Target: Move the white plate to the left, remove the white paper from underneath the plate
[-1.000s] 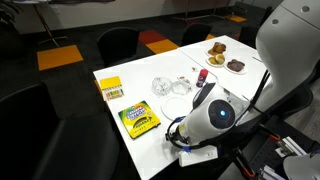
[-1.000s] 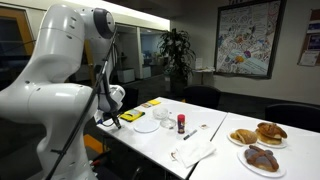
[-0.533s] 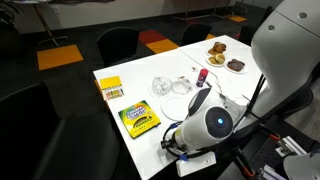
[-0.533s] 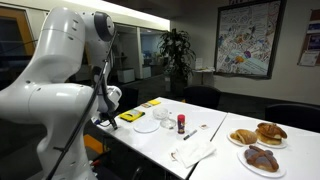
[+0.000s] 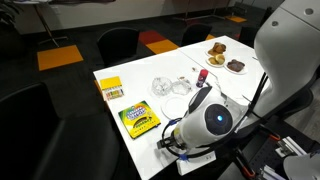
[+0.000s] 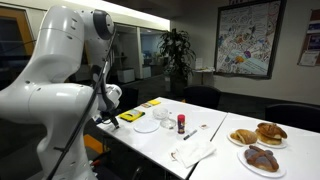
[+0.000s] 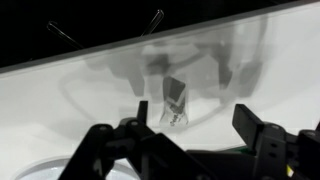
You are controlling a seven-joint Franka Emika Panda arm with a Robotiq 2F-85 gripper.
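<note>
The white plate (image 5: 175, 104) lies flat mid-table beside the crayon box (image 5: 139, 120); it also shows as the plate (image 6: 146, 126). The white paper (image 5: 198, 160) lies on the table under the gripper, clear of the plate. In the wrist view my gripper (image 7: 197, 116) is open, its dark fingers (image 7: 254, 124) wide apart over white tabletop with the white paper between them. In both exterior views the arm's body hides most of the gripper.
A yellow box (image 5: 110, 88), clear glass bowls (image 5: 163, 86), a small red bottle (image 5: 200, 77) and plates of brown pastries (image 5: 222, 56) stand farther back. A crumpled white napkin (image 6: 193, 153) lies at the table's near edge. Dark chairs ring the table (image 5: 115, 75).
The jaws have gone from shut to open and let go of the white paper. The arm's wrist has shifted slightly.
</note>
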